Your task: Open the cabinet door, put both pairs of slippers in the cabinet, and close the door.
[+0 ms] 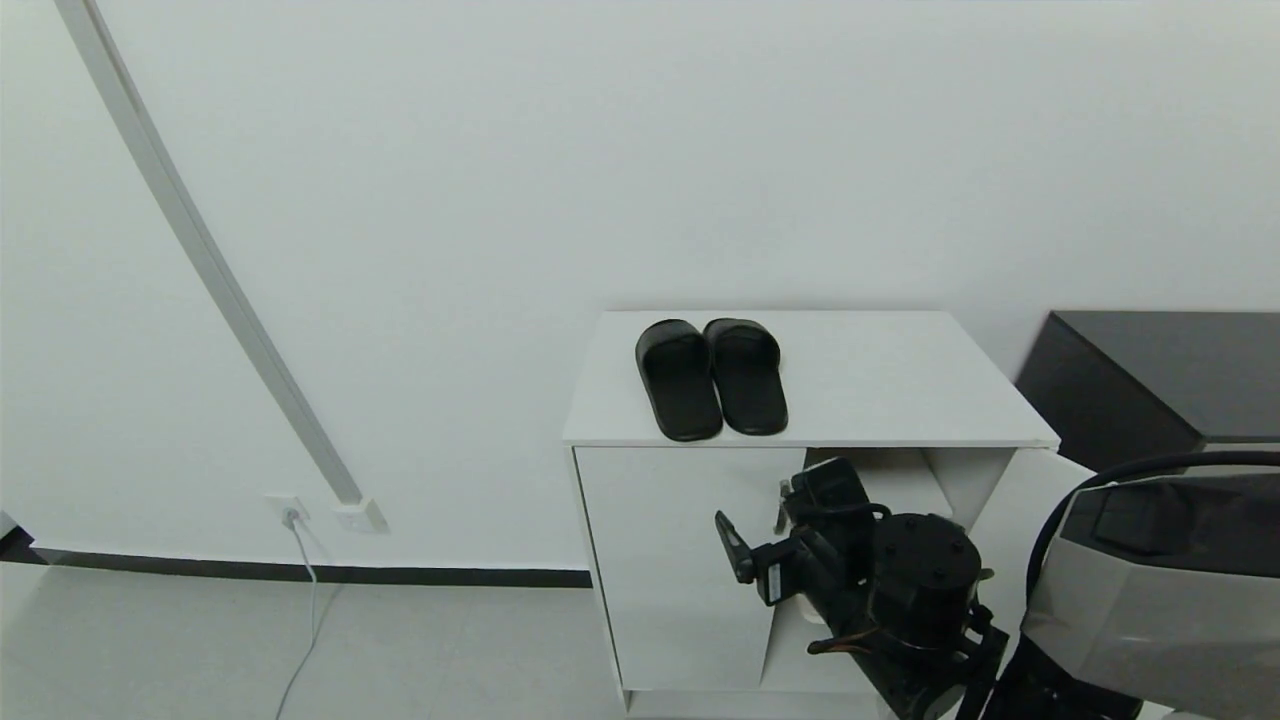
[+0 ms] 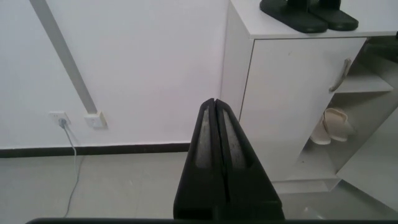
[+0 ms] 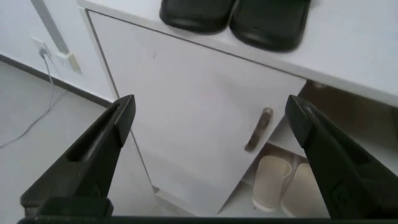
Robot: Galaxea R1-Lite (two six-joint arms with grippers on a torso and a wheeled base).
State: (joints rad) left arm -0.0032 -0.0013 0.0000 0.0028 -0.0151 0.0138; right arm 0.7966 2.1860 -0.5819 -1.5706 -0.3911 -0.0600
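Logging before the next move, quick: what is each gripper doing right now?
Left gripper: closed, holding nothing.
Right gripper: open, empty, facing the cabinet door.

Arm masks cabinet's open half

In the head view the right arm (image 1: 900, 590) covers most of the open right half of the cabinet (image 1: 680, 560), hiding its shelves and floor, and the cabinet's foot shows just above the bottom edge. Both wrist views crop the black slippers (image 3: 236, 15) at the top edge, far ends lost. The pale slippers (image 3: 273, 183) inside are partly cut off at the right wrist view's lower edge.
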